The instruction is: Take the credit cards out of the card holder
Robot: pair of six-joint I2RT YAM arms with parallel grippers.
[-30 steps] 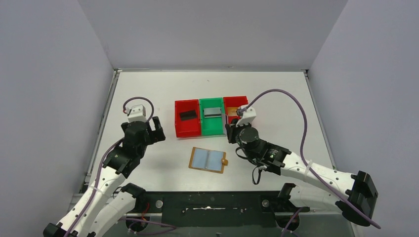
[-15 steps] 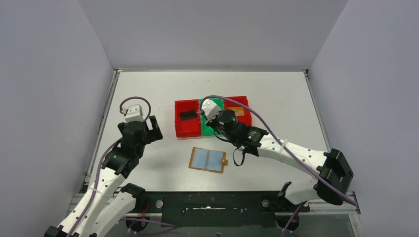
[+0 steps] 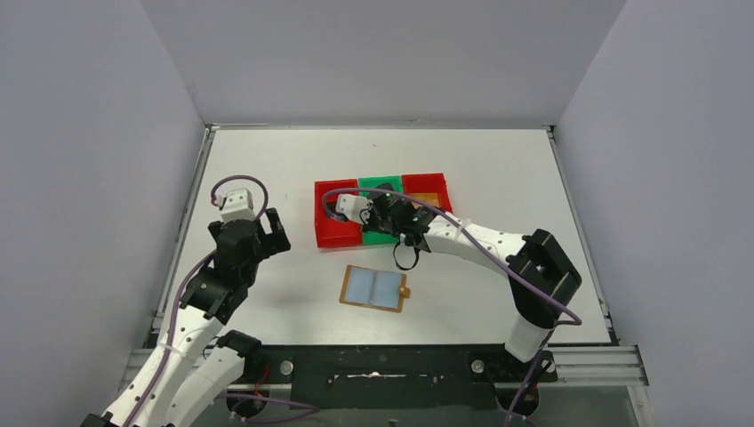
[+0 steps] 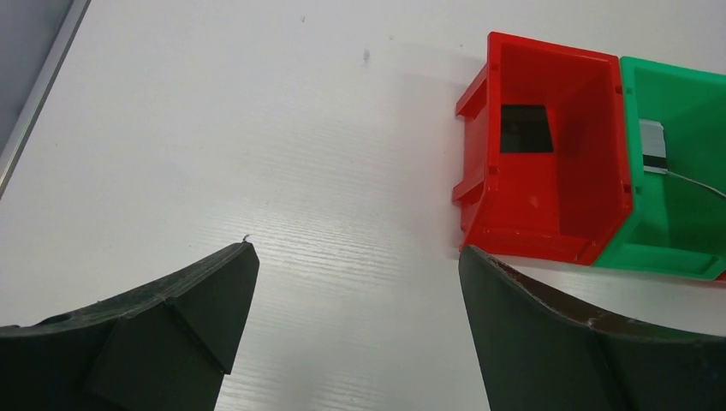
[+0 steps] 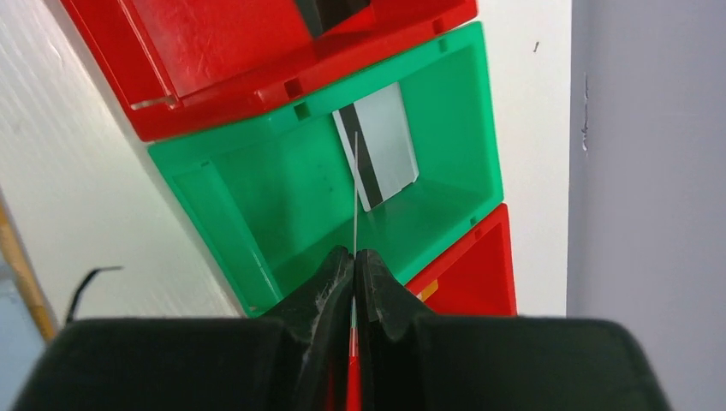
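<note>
Right gripper (image 5: 354,253) hangs over the green bin (image 5: 257,197), its fingers pressed together on a thin card (image 5: 355,188) that shows edge-on as a pale line rising from the fingertips. Left gripper (image 4: 357,251) hovers above bare table to the left of the bins, its jaws spread wide with nothing between them.

The white table (image 3: 498,169) carries three bins set side by side in a row, touching each other: a left red bin (image 4: 548,145), the green bin in the middle, and a right red bin (image 3: 427,182).

The card holder (image 3: 373,288) lies open flat on the table, near of the bins and apart from them, between the two arms. Its two pale blue-grey panels face up, and the small tab (image 3: 405,291) sticks out on its right side.

A pale card with a black stripe (image 5: 381,158) lies on the floor of the green bin. A dark card (image 4: 525,128) lies in the left red bin, and an orange-toned card (image 3: 427,197) in the right red bin. Any print on the cards is too small to read.
</note>
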